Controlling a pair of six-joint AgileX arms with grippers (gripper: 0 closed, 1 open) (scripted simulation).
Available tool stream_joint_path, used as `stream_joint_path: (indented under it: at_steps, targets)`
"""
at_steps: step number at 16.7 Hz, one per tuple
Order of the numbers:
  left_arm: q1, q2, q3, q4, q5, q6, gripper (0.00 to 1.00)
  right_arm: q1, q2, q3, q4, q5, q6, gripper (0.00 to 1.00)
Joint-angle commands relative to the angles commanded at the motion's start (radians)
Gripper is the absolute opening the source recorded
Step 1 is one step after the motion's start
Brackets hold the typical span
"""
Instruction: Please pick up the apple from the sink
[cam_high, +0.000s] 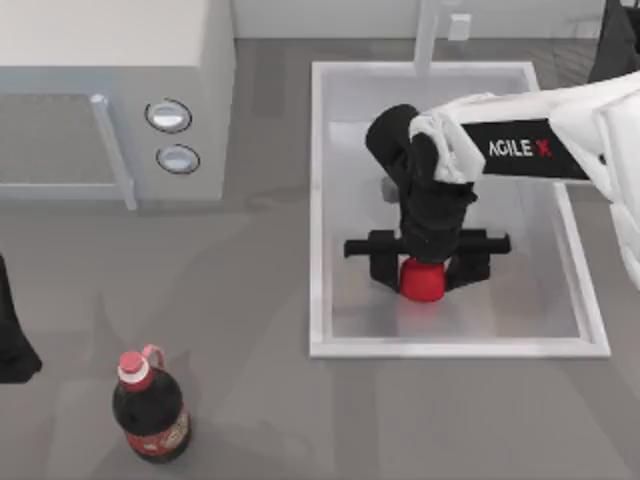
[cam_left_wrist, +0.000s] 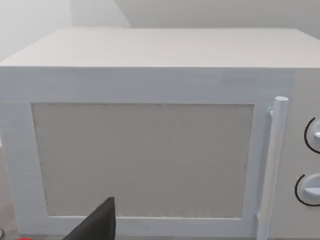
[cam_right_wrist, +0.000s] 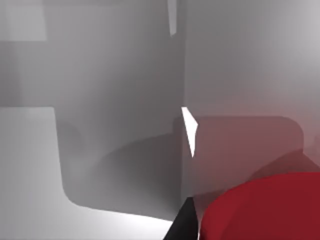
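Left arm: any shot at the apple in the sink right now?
Probably not. The left gripper sits at the table's far left edge, while the apple lies in the sink directly under the right gripper, which blocks access from above.

Grey table (cam_high: 260, 400), microwave (cam_high: 110, 90), cola bottle (cam_high: 150, 412), sink (cam_high: 318, 210) set in
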Motion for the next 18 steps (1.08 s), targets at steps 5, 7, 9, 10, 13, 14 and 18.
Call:
stream_joint_path:
  at_steps: [5,7,9,10,13,14,18]
  targets:
    - [0.000,0.000,0.000,0.000,0.000,0.000,1.00,0.003,0.028,0.165,-0.161,0.000,0.003,0.00]
    - [0.000,0.000,0.000,0.000,0.000,0.000,1.00,0.004,0.041,0.305,-0.297,0.000,0.004,0.00]
    - [0.000,0.000,0.000,0.000,0.000,0.000,1.00,0.004,0.052,0.483,-0.462,0.001,0.004,0.00]
    - [0.000,0.000,0.000,0.000,0.000,0.000,1.00,0.004,0.055,0.578,-0.549,0.001,0.004,0.00]
    - [0.000,0.000,0.000,0.000,0.000,0.000,1.00,0.002,0.060,0.843,-0.797,0.001,0.002,0.00]
    - [0.000,0.000,0.000,0.000,0.000,0.000,1.00,0.001,0.059,0.913,-0.867,0.001,0.001,0.00]
    - [0.000,0.000,0.000,0.000,0.000,0.000,1.00,-0.004,0.049,1.091,-1.042,0.000,-0.004,0.00]
